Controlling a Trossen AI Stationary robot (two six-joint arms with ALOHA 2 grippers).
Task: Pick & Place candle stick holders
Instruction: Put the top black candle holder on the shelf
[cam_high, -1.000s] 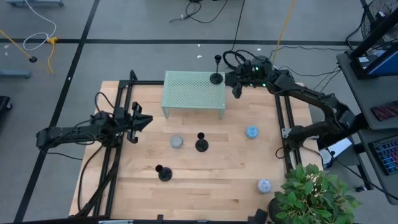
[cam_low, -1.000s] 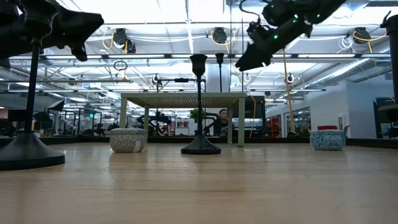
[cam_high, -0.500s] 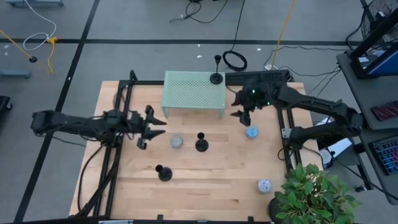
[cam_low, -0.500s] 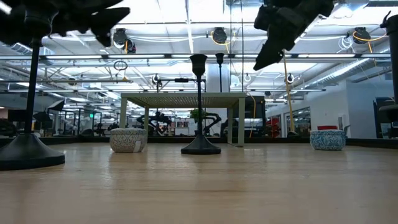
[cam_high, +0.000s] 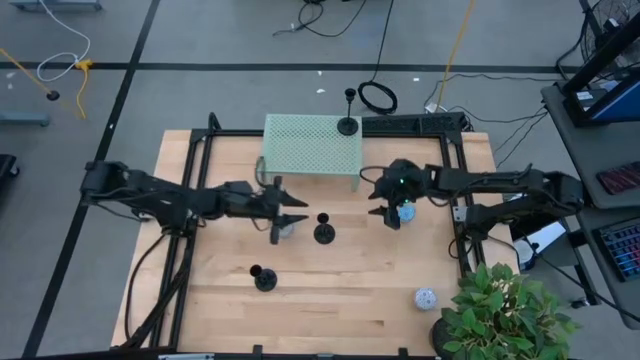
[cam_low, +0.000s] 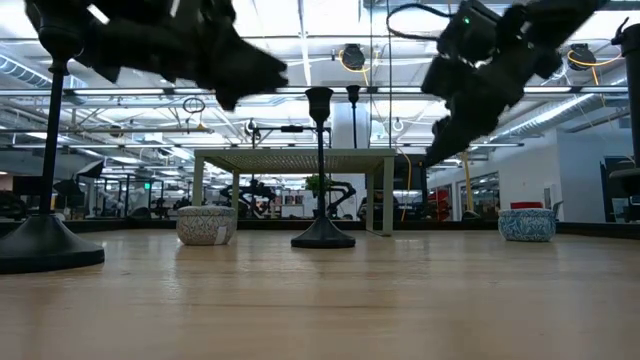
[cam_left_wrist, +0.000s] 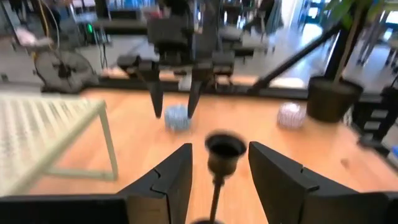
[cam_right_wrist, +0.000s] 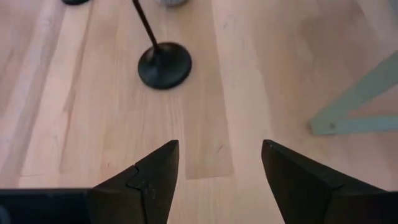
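Three candle stick holders are sitting in this scene, all standing upright with their stems pointing straight up. One is standing mid-tabletop, one is sitting nearer and to the left, and the third is perched on the far right corner of the pale green mesh stand at the far side.

The left gripper is reaching in from the left with its fingers partly open, hovering just left of the middle holder; in its wrist view the cup top is showing right between the two fingers. The right gripper is hanging above the tabletop to the right of that holder, fingers open too, holding nothing.

Three little speckled pucks are lying around: a grey one under the left gripper, a blue one beside the right gripper, and a whitish one near the potted plant
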